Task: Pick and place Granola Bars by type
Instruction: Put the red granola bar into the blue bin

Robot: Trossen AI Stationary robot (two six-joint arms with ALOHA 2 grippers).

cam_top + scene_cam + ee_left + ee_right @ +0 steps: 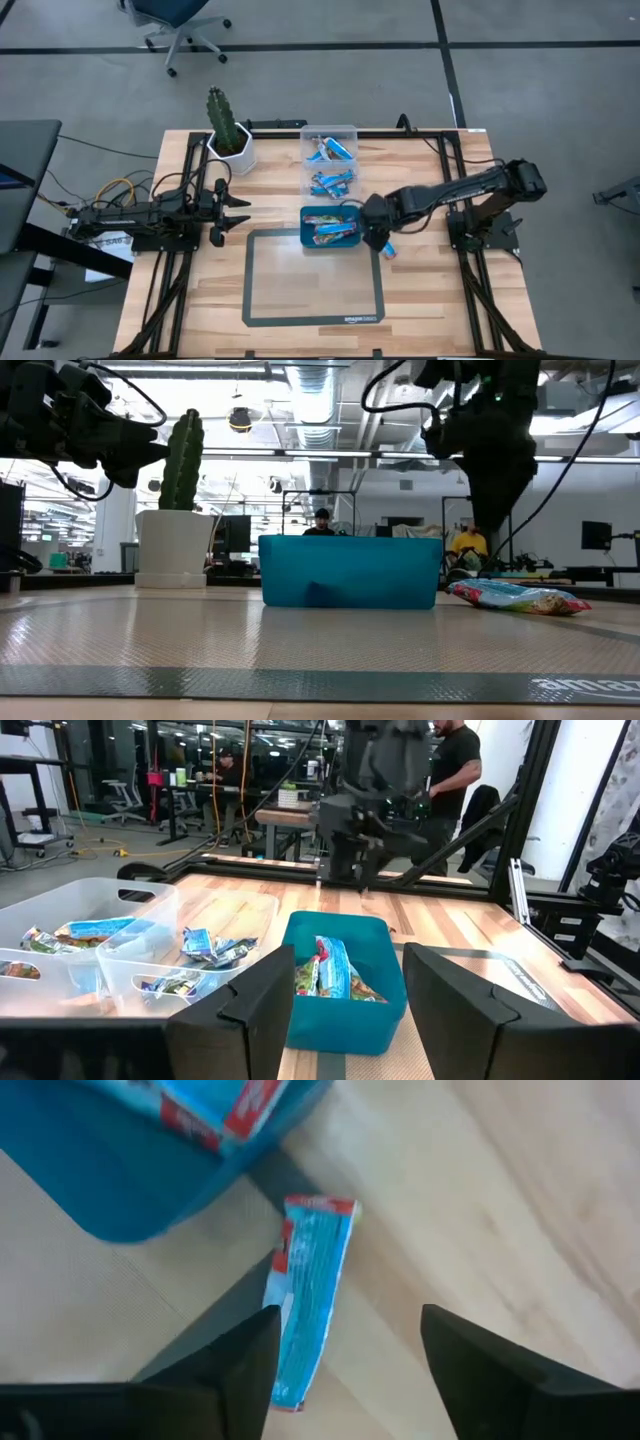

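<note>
High view: the right gripper (377, 240) hangs above a loose bar (389, 250) on the table, just off the teal tray's (304, 228) corner at about four o'clock. More bars fill the tray and the clear box (350, 160) at twelve o'clock. The left gripper (232, 213) waits well apart at nine o'clock.

Low view: the bar (517, 597) lies flat beside the tray.

Left wrist view: its own jaws stand apart, holding nothing.

Right wrist view: jaws about half open, nothing held, straddling the blue bar (307, 1295) below. It looks light, thin and probably slippery in its crinkly wrapper; pinching across the narrow middle seems safest.
</note>
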